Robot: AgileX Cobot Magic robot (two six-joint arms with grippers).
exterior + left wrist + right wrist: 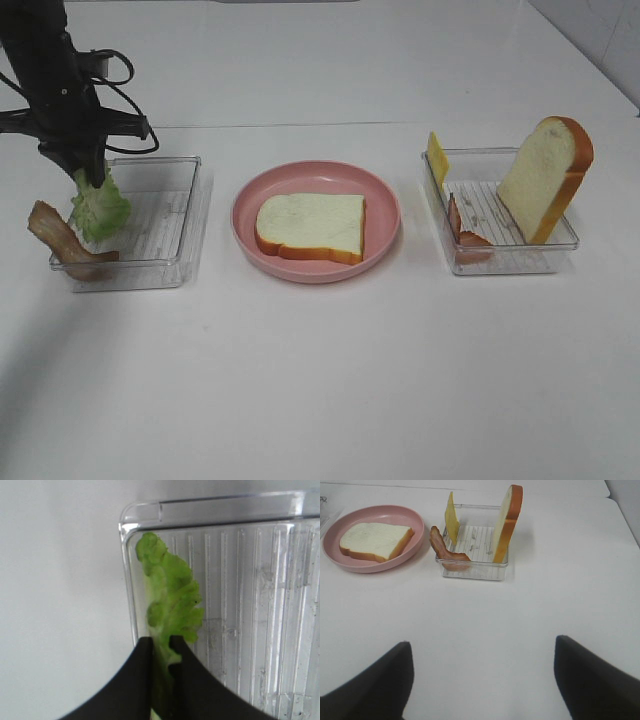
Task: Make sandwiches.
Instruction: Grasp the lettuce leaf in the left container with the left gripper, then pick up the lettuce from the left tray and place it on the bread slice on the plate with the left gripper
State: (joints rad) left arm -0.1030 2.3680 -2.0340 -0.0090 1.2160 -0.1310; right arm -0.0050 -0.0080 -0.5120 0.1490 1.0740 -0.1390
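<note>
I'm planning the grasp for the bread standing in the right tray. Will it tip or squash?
Likely tippy: the bread slice stands on edge, leaning in the clear tray, so a nudge may topple it. It looks thick and holds its shape upright, so probably fairly stiff.

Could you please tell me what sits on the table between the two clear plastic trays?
The pink plate, with one bread slice lying flat on it; the exterior high view shows this most clearly.

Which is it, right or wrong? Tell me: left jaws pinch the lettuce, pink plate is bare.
Wrong: the plate holds a bread slice, as the exterior high view shows. The left jaws do pinch the lettuce.
</note>
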